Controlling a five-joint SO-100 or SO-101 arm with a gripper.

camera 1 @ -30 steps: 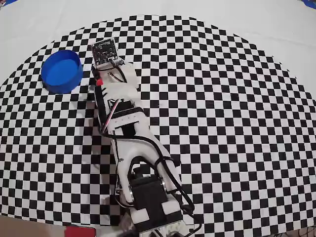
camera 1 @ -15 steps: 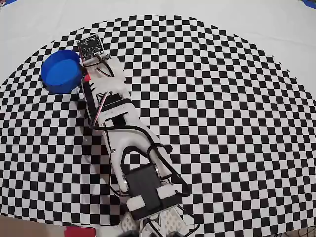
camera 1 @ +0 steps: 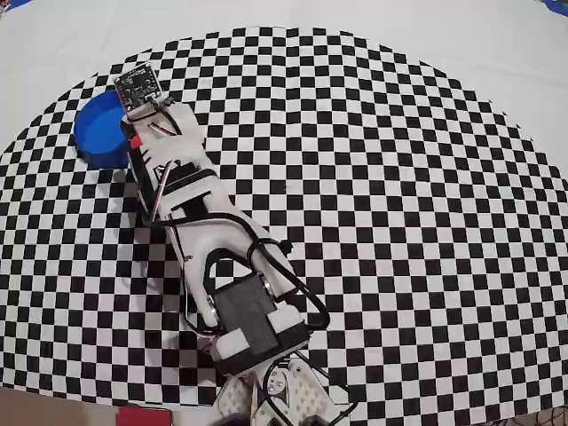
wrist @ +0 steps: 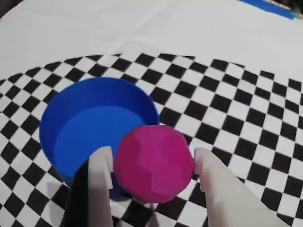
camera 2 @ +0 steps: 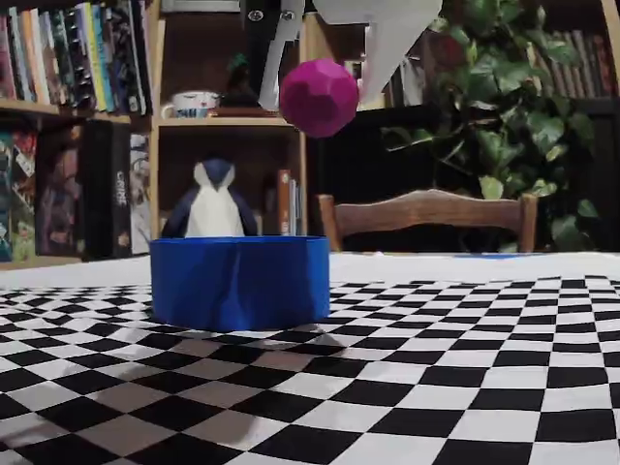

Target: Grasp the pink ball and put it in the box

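Behind: bookshelves (camera 2: 77, 126), toy penguin (camera 2: 213, 201), chair (camera 2: 426, 215), plant (camera 2: 494, 107). Gripper (wrist: 154, 163) clamped on the pink ball (wrist: 154, 163), aloft beside the box (wrist: 90, 127) rim (faceted, not smooth).

In the overhead view, the pink ball is hidden beneath the arm (camera 1: 177, 186), and the box (camera 1: 96, 133) is partly covered. In the fixed view, the gripper (camera 2: 329, 68) is cut off by the top edge.
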